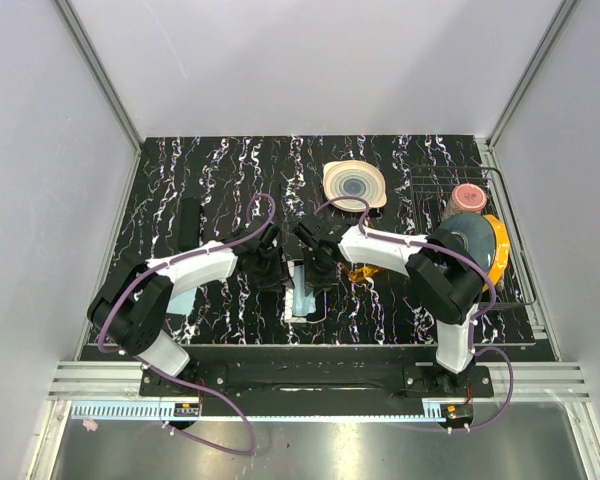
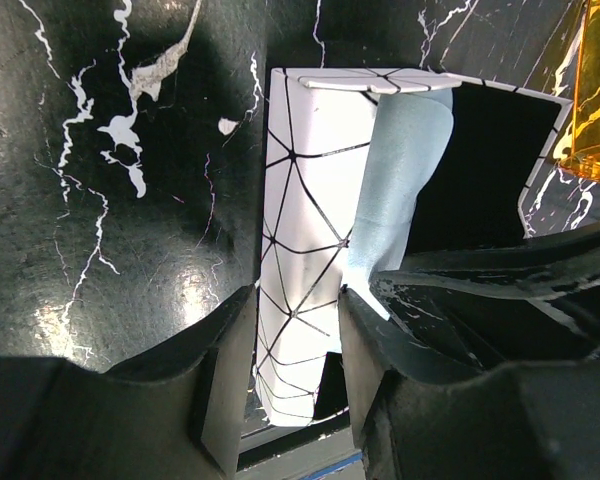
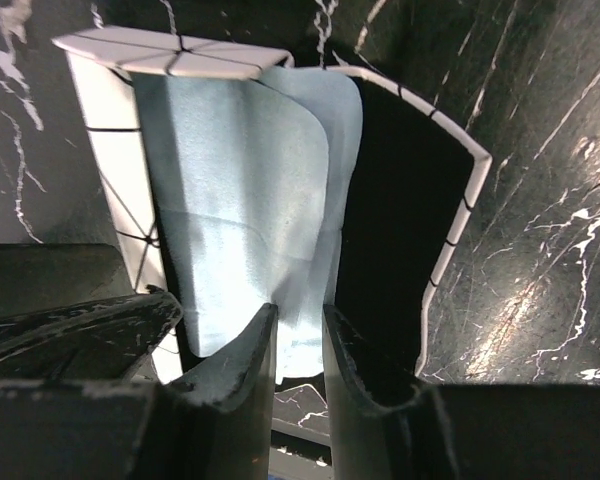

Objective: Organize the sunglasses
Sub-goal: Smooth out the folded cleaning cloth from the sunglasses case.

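- The tabletop (image 1: 230, 170) is a glossy black slab with white marble veining, and both arms meet at its middle. My read is that this is the prep step: the box is being readied and the glasses aren't in yet.
- The white box (image 2: 300, 200) is oblong and stiff-looking, matte white with thin black lines in a geometric web. Its lid is swung open and it's dark inside. The left gripper (image 2: 295, 300) straddles one long side with a finger against each face, so it looks clamped on the box to brace it.
- The cloth (image 3: 230, 180) is pale blue, thin and soft with rounded corners, and it stands up out of the box in a loose fold. The right gripper (image 3: 298, 312) has its fingers pinched on the lower edge, so it's grasping the cloth.
- The sunglasses (image 2: 598, 110) are the smallest thing here — translucent amber-orange lenses, probably hard, slick plastic. They lie on the tabletop just beside the open box on the right arm's side, and neither gripper holds them.
- Next move, I'd guess: the cloth needs lifting clear or laying flat so the inside is free. Then one gripper has to let go and take the glasses by the frame — gently, since those lenses look slippery.
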{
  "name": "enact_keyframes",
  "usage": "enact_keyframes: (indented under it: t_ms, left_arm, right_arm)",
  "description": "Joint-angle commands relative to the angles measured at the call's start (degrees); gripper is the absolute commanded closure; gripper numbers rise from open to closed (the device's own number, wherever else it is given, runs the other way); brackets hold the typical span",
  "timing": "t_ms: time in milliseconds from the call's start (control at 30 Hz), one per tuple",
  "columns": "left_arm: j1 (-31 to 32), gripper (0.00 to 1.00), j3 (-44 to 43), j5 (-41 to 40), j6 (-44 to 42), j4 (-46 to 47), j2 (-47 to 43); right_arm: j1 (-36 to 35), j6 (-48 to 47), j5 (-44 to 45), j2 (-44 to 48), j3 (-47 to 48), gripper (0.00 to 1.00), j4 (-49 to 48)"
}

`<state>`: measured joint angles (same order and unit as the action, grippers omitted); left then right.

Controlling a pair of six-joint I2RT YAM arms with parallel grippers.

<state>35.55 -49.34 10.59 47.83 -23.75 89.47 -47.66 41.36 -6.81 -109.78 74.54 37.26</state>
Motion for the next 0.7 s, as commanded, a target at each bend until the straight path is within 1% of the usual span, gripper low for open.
enact_keyframes:
  t_ms: [0, 167, 433, 567, 667]
  left_arm:
    - [-0.22, 0.58, 0.30, 1.28, -0.72, 1.77, 0.53]
    - [-0.13, 0.59, 0.65, 1.19, -0.64, 1.69, 0.53]
    - [-0.22, 0.59, 0.83, 0.84, -0.46, 1.77, 0.62]
    - [-0.22, 0.59, 0.91, 0.75, -0.46, 1.69, 0.79]
    - [-0.13, 0.59, 0.83, 0.75, -0.46, 1.69, 0.79]
  right_arm:
    - [-0.68, 1.61, 2.06, 0.79, -2.03, 0.69, -4.03]
    - [-0.68, 2.23, 3.03, 2.11, -3.18, 0.72, -5.96]
    - [-0.77, 1.97, 4.96, 3.69, -2.47, 0.73, -4.83]
    - [-1.03, 1.53, 6.54, 4.04, -1.34, 0.69, -3.42]
    - [-1.47, 1.09, 8.39, 3.96, -0.72, 0.64, -2.45]
